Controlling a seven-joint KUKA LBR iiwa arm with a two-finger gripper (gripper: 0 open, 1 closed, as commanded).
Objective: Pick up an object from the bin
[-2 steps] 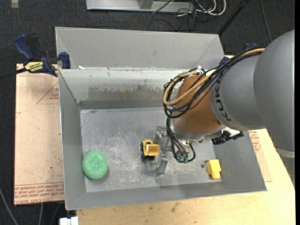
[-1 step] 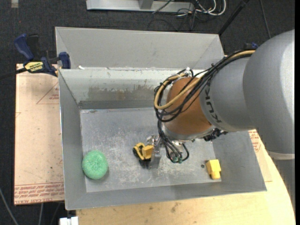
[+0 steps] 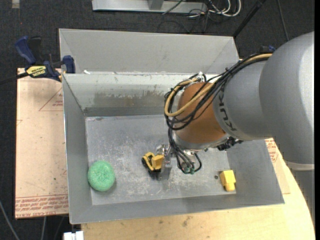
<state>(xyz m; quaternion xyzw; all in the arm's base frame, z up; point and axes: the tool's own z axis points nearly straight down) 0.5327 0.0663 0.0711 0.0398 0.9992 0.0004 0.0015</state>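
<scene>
Closest to the lens looms the arm's thick grey link [image 3: 280,104], entering from the right and crossing the bin's far right corner; below it sits the orange wrist cover [image 3: 197,116], looped with black and yellow cables [image 3: 172,99]; the jaws hang beneath this cover, low over the middle of the grey metal bin [image 3: 125,139], and whether they are open, closed or gripping anything cannot be told, since the wrist hides much of them; just at their left side lies a small yellow-and-black thing [image 3: 153,161], its exact kind unclear, on the bin floor near the centre, touching or almost touching the jaws' metal parts; a round green ball-like lump [image 3: 101,176] rests well apart in the near left corner; a small yellow block [image 3: 228,179] lies near the front wall on the right, apart from the jaws.
</scene>
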